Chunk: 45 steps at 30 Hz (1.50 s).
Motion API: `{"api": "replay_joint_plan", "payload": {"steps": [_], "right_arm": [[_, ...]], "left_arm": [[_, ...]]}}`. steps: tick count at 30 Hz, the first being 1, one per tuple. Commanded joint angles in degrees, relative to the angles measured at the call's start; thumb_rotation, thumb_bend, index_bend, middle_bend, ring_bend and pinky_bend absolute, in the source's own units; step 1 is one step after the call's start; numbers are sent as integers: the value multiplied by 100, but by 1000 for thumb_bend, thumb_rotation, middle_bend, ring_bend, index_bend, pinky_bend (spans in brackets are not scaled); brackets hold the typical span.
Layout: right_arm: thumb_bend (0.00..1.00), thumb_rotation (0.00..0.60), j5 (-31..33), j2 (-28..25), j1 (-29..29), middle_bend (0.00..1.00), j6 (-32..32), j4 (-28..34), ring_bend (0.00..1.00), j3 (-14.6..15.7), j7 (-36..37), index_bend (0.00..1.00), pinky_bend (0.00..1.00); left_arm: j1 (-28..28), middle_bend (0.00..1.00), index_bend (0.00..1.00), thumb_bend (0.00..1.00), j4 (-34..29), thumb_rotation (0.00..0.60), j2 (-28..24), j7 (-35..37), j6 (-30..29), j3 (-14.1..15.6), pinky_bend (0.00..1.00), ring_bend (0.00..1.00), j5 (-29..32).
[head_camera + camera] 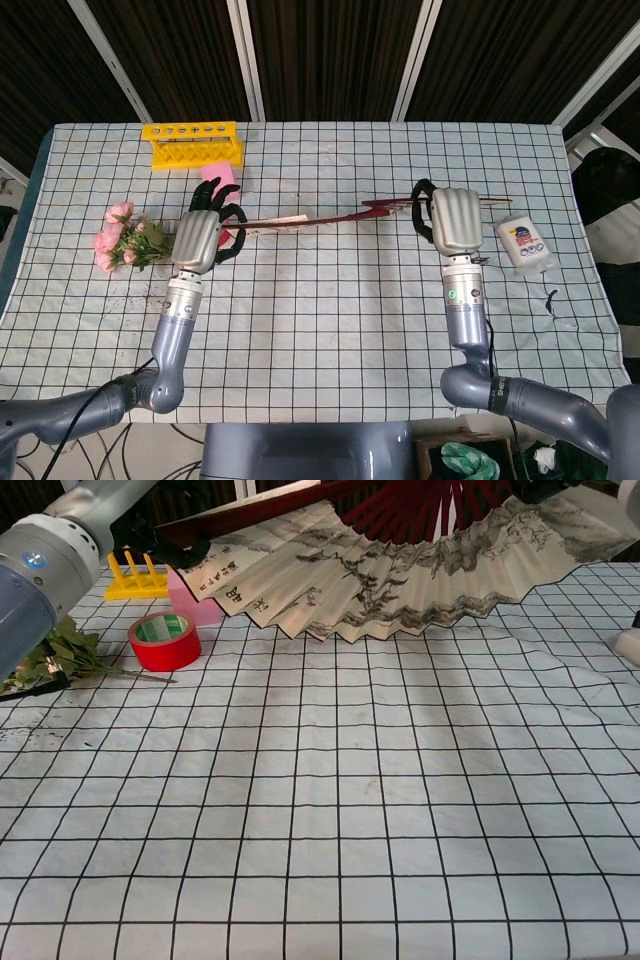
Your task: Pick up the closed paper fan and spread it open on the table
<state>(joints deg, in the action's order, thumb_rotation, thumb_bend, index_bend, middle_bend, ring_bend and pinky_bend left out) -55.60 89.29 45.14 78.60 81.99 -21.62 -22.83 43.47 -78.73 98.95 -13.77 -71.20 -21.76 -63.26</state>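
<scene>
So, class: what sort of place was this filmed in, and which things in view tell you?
Probably a robot test or data-collection bench, not a home: a table under a grid-printed cloth, unrelated props such as a yellow rack, red tape roll and fake flowers, and a paper fan held by both hands.

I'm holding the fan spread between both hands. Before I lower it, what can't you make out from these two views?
- Head view: the painted paper fan shows edge-on, a thin line, so its spread is unreadable.
- Head view: right hand seen from its back; its fingers' hold is hidden.
- Chest view: both hands and the fan's top are cut off by the upper edge.
- Either view: whether the fan's lower edge touches the checked tablecloth.
</scene>
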Motion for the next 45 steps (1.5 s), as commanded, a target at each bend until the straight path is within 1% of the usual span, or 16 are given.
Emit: {"api": "replay_joint_plan", "payload": {"steps": [1,2,4,7,16,21,23,25,26,28,29,32,37,41,44,45], "right_arm": [[513,600,-82,-95,-130,906,68,187,999,161,-235,484,910],[485,600,-105,-130,-172,902,83,271,998,211,-303,399,910],[450,600,-158,-195,-258,894,109,422,994,304,-395,291,910],[404,600,-289,-309,-459,882,188,686,987,501,-453,177,909],[291,600,-581,-564,-885,821,363,1127,952,887,-609,24,887],[287,600,-700,-702,-1175,817,468,1319,948,1052,-492,18,886],[287,600,-708,-747,-1253,817,464,1379,948,1056,-448,17,886],[287,600,-731,-788,-1324,817,475,1431,948,1073,-432,17,885],[287,600,-736,-801,-1352,816,475,1461,947,1075,-427,17,885],[287,600,-749,-827,-1403,811,478,1518,943,1080,-437,18,885],[287,600,-757,-836,-1419,807,477,1537,940,1086,-443,17,886],[282,600,-785,-873,-1495,793,478,1629,928,1114,-474,17,875],[278,600,-900,-949,-1669,780,557,1820,916,1223,-562,17,865],[268,600,-1031,-1042,-1796,728,583,1941,871,1333,-578,12,809],[224,600,-1154,-1163,-1908,562,611,2043,714,1443,-589,0,641],[210,600,-1242,-1283,-2020,517,645,2117,666,1571,-587,0,600]], "left_arm": [[-14,178,683,475,-27,600,7,-17,-9,24,0,0,-5],[-21,178,683,474,-42,600,10,-25,-12,36,0,0,-7],[-35,178,683,474,-75,600,14,-39,-21,59,0,0,-13],[-77,178,683,474,-169,600,12,-79,-47,126,0,0,-39],[-232,177,683,471,-355,600,-40,-212,-50,392,0,0,-103],[-436,170,680,467,-632,600,-209,-369,-57,679,0,0,-136],[-534,149,645,443,-784,600,-363,-480,7,818,0,0,-91],[-645,104,555,329,-982,600,-628,-678,167,1020,0,0,36],[-681,63,478,222,-1102,600,-765,-769,258,1087,0,0,124],[-735,9,355,56,-1348,600,-1025,-945,428,1183,0,0,339],[-751,1,318,22,-1426,600,-1105,-980,473,1207,0,0,394],[-842,0,244,0,-1679,600,-1411,-994,576,1311,0,0,484],[-1078,0,195,0,-1980,600,-1907,-818,590,1523,0,0,392],[-1268,0,180,0,-2103,600,-2183,-596,446,1662,0,0,73],[-1474,0,156,0,-2152,600,-2358,-355,170,1761,0,0,-293],[-1669,0,145,0,-2141,600,-2513,-261,-150,1846,0,0,-554]]}}
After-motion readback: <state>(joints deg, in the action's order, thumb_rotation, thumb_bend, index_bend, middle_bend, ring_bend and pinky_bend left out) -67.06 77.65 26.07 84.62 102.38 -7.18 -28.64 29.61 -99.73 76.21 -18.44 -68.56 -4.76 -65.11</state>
